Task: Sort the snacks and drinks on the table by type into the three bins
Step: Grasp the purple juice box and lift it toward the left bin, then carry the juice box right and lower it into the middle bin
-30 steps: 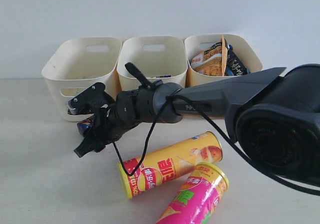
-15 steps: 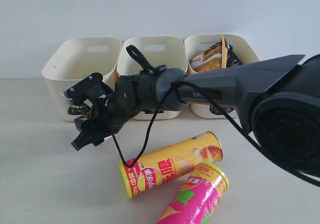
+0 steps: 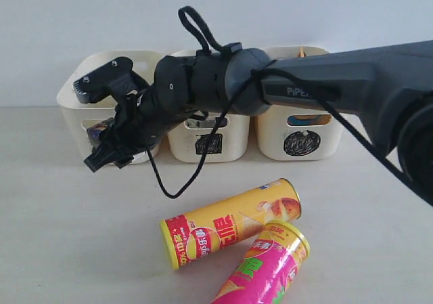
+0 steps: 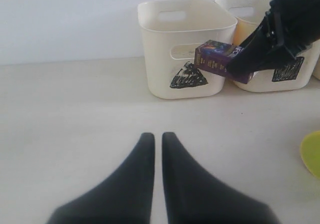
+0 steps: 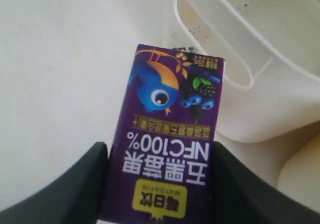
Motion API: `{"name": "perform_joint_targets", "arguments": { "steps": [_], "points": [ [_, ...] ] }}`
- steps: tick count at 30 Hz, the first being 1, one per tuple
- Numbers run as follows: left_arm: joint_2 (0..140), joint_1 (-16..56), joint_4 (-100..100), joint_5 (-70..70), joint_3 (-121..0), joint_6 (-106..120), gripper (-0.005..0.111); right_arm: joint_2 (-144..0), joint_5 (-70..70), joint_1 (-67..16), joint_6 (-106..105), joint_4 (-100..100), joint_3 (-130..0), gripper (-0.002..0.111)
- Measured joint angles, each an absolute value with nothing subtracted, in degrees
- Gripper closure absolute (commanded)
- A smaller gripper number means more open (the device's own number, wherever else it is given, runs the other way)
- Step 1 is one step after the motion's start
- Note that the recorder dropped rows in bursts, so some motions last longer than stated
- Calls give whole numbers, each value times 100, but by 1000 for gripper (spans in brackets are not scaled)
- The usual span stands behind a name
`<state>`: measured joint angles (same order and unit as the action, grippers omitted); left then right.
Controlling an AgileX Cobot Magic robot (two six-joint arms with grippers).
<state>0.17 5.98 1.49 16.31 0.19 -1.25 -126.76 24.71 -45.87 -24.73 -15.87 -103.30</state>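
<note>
My right gripper (image 5: 160,185) is shut on the dark purple boxy drink carton (image 5: 170,144), with one finger on each side. It holds the carton (image 4: 215,57) off the table, just in front of the triangle-marked bin (image 4: 185,44), about level with that bin's handle slot. In the exterior view the right arm reaches across to the left bin (image 3: 67,114). The yellow crisp tube (image 3: 230,223) and the pink crisp tube (image 3: 264,267) lie on the table (image 3: 61,236). My left gripper (image 4: 157,136) is shut and empty, well above bare table.
The square-marked bin (image 3: 210,138) and the circle-marked bin (image 3: 298,138) stand side by side to the right of the left one. The right arm and its looping black cable (image 3: 169,182) hide their tops. A wall stands behind the bins.
My right gripper has risen with the purple carton, from near the table up to the front of the left bin. The tubes have not moved.
</note>
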Motion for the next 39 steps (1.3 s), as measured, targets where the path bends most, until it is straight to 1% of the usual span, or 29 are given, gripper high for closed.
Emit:
{"name": "perform_joint_targets", "arguments": {
  "steps": [9,18,21,27,39],
  "points": [
    [17,598,149,1631,19,-125,102,-12275,2574,-4587,-2538,-1549,-10330,108],
    [17,598,149,1631,19,-125,102,-12212,2708,-4546,-2538,-1366,-10330,108],
    [17,598,149,1631,19,-125,102,-12212,2708,-4353,-2555,-1352,-10330,108],
    [17,598,149,1631,19,-125,102,-12203,2493,-3674,-2566,-1329,-10330,108],
    [17,598,149,1631,19,-125,102,-12203,1961,-3016,-2515,-1329,-10330,108]
  ]
}}
